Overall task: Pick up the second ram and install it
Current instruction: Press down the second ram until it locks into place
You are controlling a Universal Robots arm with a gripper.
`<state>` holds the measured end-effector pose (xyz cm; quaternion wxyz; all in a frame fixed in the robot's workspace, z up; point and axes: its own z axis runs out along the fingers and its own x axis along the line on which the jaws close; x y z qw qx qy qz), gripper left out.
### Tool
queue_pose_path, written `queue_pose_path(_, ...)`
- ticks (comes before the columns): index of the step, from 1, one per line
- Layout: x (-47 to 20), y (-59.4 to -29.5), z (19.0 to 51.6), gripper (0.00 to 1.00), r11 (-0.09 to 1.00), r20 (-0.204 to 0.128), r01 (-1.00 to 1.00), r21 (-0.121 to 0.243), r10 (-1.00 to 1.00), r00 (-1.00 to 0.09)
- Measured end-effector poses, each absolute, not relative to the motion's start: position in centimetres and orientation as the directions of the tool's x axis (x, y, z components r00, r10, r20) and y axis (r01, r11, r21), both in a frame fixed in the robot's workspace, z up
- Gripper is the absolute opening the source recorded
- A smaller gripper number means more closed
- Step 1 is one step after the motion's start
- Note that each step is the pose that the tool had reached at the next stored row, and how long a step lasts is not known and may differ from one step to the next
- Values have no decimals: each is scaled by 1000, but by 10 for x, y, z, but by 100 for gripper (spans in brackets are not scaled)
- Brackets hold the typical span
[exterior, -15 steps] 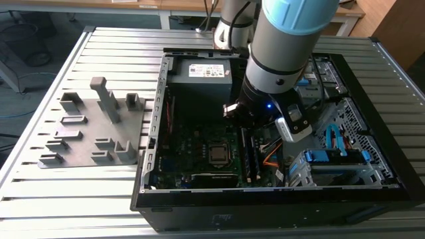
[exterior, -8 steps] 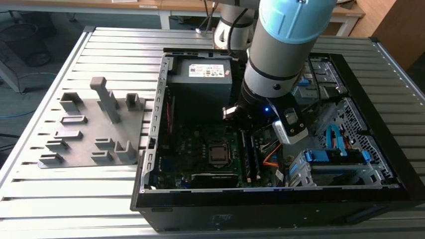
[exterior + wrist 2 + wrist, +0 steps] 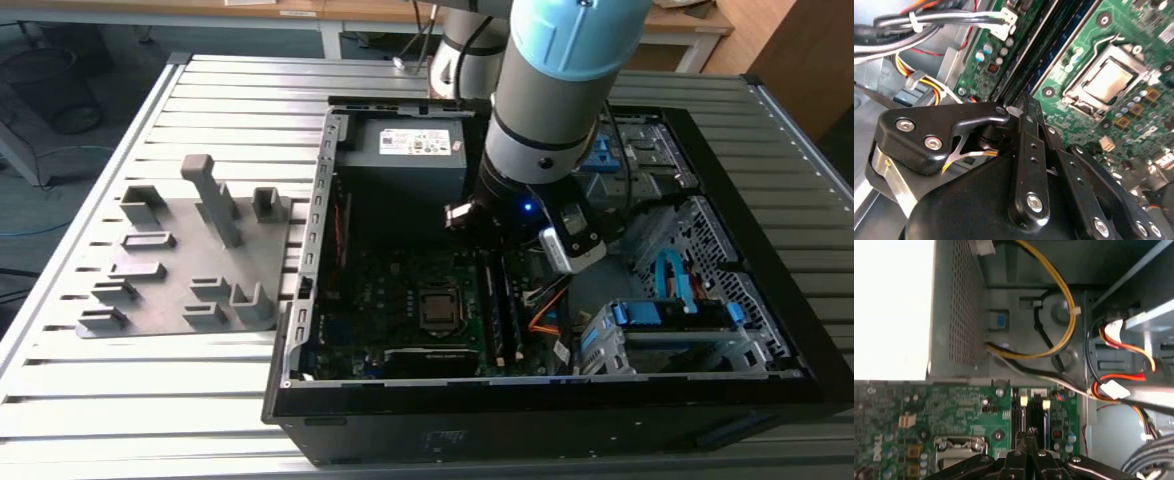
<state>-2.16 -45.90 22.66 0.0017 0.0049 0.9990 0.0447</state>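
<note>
scene: an open black desktop computer case (image 3: 694, 400) lies on its side on a ribbed metal table (image 3: 134, 400), with a green motherboard (image 3: 387, 300) facing up inside it.
arm: the pale blue and silver robot arm (image 3: 541, 120) reaches down into the case over the exterior view's right side of the motherboard.
gripper: the black gripper (image 3: 1029, 432) hangs right above the memory slots, near the end with the white slot latches (image 3: 1046, 403); it also shows in the second wrist view (image 3: 1021, 102).
fingers: both wrist views show them drawn together until the tips meet. whether they pinch a board edge cannot be told.
second ram: the long, narrow, dark memory stick (image 3: 511, 305) stands edge-on in a slot beside the silver processor socket (image 3: 437, 308). in the second wrist view it (image 3: 1041, 45) runs as a dark strip away from the fingertips.
neighbour stick: a similar dark stick (image 3: 491, 300) sits just beside it, parallel, on the side away from the socket.
cables: yellow, orange, red and black wire bundles (image 3: 1064, 295) loop along the grey case wall past the slots.
fixture: a grey plastic fixture plate (image 3: 174, 270) with upright posts rests on the table, at the exterior view's left of the case.
</note>
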Motion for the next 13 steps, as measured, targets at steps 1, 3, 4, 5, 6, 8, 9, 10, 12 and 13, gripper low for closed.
queue_pose_path(1,-22,-459,226,10,996,-3,10,90,10,-1000)
queue_pose_path(3,-22,-459,224,10,996,-3,9,89,10,-1000)
queue_pose_path(4,-22,-459,222,10,996,-3,9,89,10,-1000)
queue_pose_path(5,-22,-459,221,10,996,-3,9,89,10,-1000)
queue_pose_path(6,-22,-459,220,10,996,-3,10,88,10,-1000)
queue_pose_path(8,-22,-458,218,10,996,-3,10,88,10,-1000)
queue_pose_path(9,-22,-458,216,10,996,-3,10,88,10,-1000)
queue_pose_path(10,-22,-458,215,10,996,-3,10,88,10,-1000)
queue_pose_path(12,-22,-458,214,10,996,-3,10,88,10,-1000)
queue_pose_path(13,-22,-458,214,10,996,-3,10,89,10,-1000)
